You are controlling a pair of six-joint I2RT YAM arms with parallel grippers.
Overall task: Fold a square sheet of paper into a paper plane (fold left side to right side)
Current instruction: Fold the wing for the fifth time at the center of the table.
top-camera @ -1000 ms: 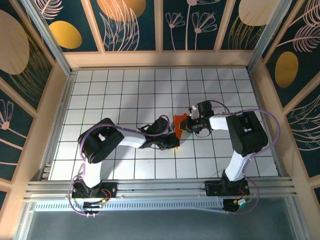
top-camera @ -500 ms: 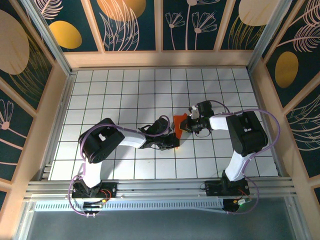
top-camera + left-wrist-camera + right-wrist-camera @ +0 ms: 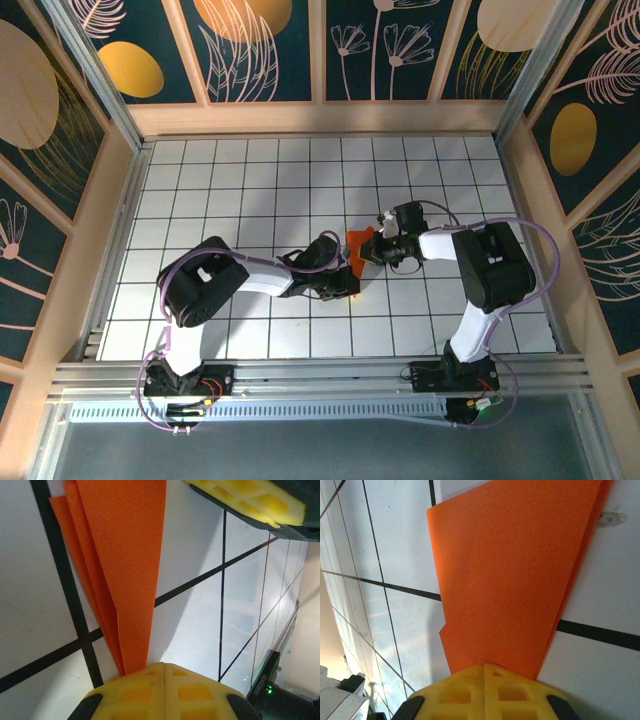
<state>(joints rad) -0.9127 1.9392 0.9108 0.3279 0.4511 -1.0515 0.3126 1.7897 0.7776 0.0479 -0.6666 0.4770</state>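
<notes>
My left gripper [image 3: 164, 672] and right gripper [image 3: 484, 672] are pressing down on the paper plane [image 3: 125, 555] mid-tabletop at its ends; I am judging it light, flimsy, best held at layered creases.

White tabletop [image 3: 250, 180] ruled by dark lines into a square grid and enclosed by a light wooden frame [image 3: 320, 117]. Dark teal wall panels [image 3: 265, 50] carry pale botanical line drawings and gold and tan ovals. Aluminium rails [image 3: 320, 372] run along the near edge. Lighting is soft, with faint shadows.
</notes>
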